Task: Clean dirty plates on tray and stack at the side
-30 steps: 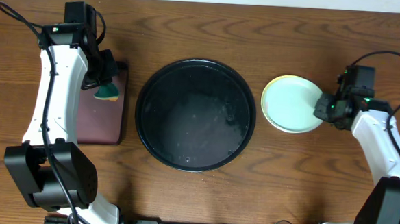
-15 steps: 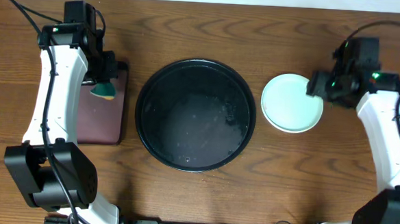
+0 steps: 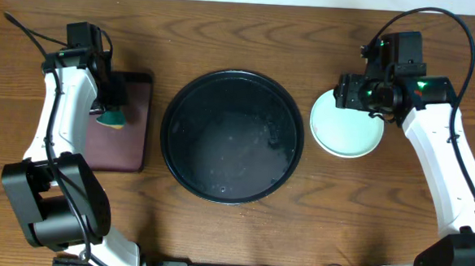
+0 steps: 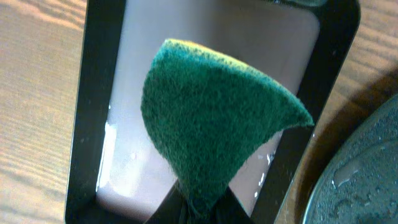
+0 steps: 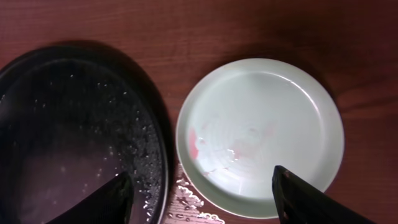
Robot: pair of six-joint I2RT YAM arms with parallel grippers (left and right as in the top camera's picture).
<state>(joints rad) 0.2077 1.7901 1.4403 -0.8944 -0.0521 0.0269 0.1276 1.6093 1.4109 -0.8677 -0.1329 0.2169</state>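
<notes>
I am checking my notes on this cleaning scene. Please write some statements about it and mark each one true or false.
1. The black tray carries no plate. True.
2. The left claw is shut on a green sponge. True.
3. The right claw grips the mint plate. False: it is open above the plate and holds nothing.
4. The mint plate is spotless. False: reddish smears show on it.
5. The green sponge hangs over the black tray. False: it is over the maroon tray.

Table [image 3: 338,228], black tray [image 3: 220,152], mint plate [image 3: 347,132], maroon tray [image 3: 127,147]
</notes>
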